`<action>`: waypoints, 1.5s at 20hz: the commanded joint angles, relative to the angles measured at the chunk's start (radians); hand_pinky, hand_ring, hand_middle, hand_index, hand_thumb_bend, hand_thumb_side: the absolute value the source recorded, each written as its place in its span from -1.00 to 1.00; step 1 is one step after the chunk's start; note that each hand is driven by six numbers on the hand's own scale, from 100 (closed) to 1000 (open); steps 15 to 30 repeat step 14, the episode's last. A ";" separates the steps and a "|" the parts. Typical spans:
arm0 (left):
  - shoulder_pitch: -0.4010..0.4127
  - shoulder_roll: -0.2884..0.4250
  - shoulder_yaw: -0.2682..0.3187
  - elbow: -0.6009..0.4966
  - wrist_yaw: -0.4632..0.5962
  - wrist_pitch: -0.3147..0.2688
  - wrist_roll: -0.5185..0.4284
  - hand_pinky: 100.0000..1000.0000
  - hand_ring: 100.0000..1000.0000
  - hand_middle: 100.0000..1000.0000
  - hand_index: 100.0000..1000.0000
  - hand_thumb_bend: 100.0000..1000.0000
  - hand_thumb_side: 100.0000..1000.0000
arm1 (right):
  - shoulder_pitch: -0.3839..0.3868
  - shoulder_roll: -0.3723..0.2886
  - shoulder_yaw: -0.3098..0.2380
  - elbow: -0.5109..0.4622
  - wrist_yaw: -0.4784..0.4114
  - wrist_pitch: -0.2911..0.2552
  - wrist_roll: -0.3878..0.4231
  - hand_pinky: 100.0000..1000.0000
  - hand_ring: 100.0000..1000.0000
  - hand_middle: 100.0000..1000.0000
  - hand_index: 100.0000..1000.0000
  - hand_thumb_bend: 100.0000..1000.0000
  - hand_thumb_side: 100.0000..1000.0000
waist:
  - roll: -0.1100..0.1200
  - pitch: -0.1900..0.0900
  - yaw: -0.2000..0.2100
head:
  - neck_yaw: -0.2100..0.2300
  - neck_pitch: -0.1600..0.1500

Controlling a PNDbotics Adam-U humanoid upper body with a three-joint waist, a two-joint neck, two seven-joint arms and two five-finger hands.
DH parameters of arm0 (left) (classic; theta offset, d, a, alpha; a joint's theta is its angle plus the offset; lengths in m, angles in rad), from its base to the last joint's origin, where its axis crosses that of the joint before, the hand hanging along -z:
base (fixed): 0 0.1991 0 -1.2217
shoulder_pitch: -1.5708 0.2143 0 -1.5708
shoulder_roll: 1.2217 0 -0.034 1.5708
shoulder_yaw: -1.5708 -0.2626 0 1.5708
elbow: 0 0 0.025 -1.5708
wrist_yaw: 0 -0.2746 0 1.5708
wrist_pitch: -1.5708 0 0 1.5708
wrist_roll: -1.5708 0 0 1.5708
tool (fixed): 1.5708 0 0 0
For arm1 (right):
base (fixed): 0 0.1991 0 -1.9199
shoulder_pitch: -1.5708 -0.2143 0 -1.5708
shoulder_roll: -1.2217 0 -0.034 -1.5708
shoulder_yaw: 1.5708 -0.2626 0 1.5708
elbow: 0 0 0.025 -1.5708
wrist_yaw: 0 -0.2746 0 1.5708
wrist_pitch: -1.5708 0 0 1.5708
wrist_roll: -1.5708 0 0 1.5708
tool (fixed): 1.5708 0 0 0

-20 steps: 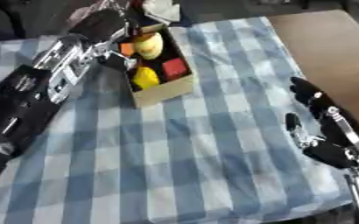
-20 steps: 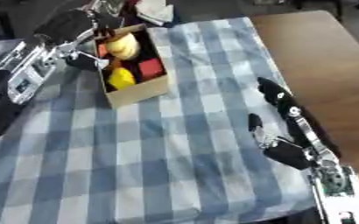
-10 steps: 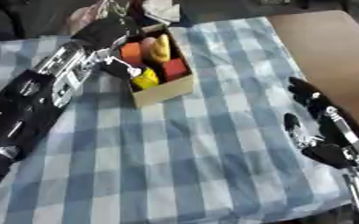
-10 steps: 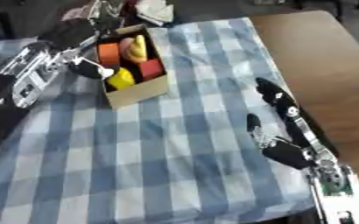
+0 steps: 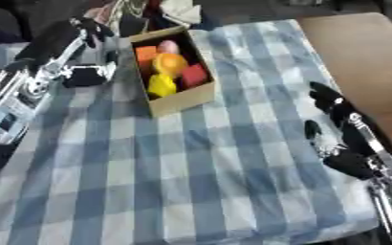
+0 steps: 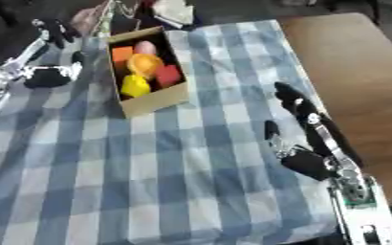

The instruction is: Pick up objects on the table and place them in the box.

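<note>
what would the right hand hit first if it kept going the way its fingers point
Probably nothing. The right hand points up the checked cloth toward the far edge; the box sits well left of that line, though depth is unclear.

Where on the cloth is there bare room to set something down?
The checked cloth lies bare in front of the box, between the left hand and right hand. It is crowded inside the box and along the far edge behind it.
</note>
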 commanded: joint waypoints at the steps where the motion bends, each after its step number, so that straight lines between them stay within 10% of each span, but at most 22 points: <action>1: 0.081 0.017 0.084 -0.180 0.161 0.021 0.097 0.36 0.15 0.17 0.56 -1.00 -0.12 | -0.010 -0.012 -0.014 -0.018 0.000 0.000 -0.013 1.00 1.00 1.00 1.00 -1.00 -0.28 | -0.014 -0.027 0.012 | -0.002 0.004; 6: 0.255 -0.083 0.150 -0.294 0.353 -0.037 0.274 0.37 0.18 0.20 0.60 -1.00 0.09 | -0.009 -0.021 -0.022 -0.020 -0.007 -0.005 -0.025 1.00 1.00 1.00 1.00 -1.00 -0.27 | -0.011 -0.033 0.048 | 0.004 0.005; 14: 0.378 -0.300 0.177 -0.297 0.372 -0.082 0.345 0.38 0.18 0.17 0.58 -1.00 0.34 | -0.001 -0.020 -0.030 -0.030 -0.045 -0.025 -0.018 1.00 1.00 1.00 1.00 -1.00 -0.24 | -0.013 -0.035 0.085 | 0.016 0.005; 30: 0.378 -0.300 0.177 -0.297 0.372 -0.082 0.345 0.38 0.18 0.17 0.58 -1.00 0.34 | -0.001 -0.020 -0.030 -0.030 -0.045 -0.025 -0.018 1.00 1.00 1.00 1.00 -1.00 -0.24 | -0.013 -0.035 0.085 | 0.016 0.005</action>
